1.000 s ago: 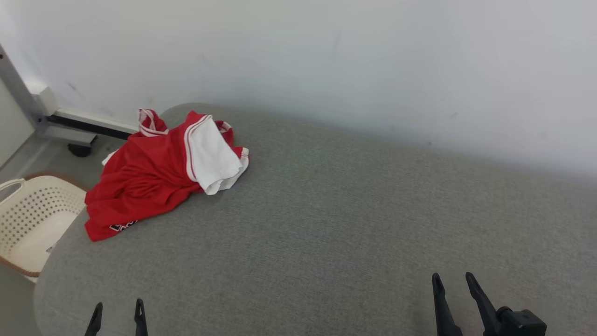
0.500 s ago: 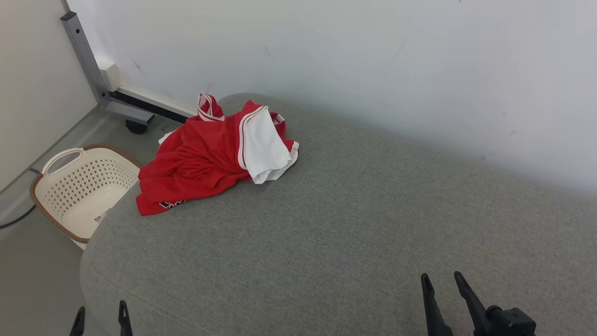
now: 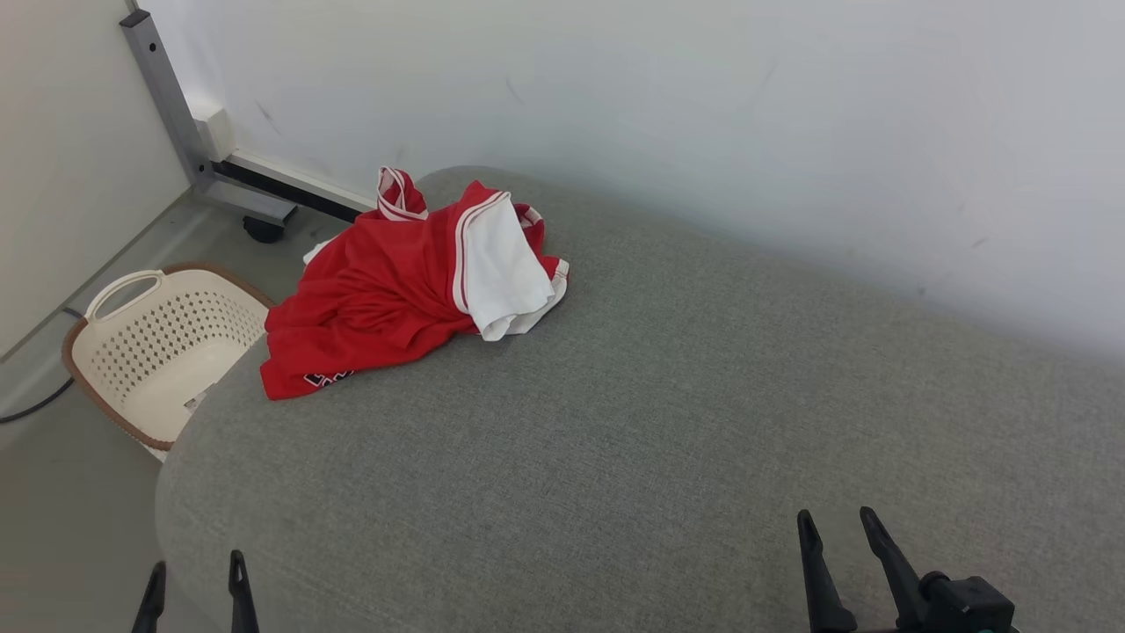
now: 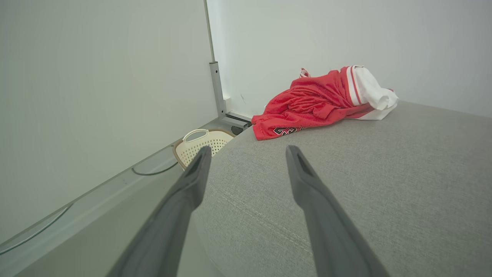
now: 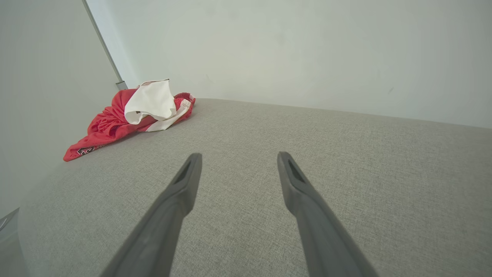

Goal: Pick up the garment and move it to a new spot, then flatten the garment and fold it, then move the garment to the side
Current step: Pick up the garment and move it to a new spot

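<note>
Dark fingers of the left gripper (image 3: 198,560) and right gripper (image 3: 835,512) stand apart, empty, over the near edge of the grey table (image 3: 659,396), well short of the red-and-white garment (image 3: 387,290) crumpled at its far left corner, near a cream basket (image 3: 158,352).

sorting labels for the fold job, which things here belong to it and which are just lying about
Belongs to the job:
crumpled red and white jersey garment
grey fabric-covered surface under it
open left tool
open right tool

Just lying about:
cream perforated plastic basket on the floor
grey metal post by the wall
black cable on the floor
</note>
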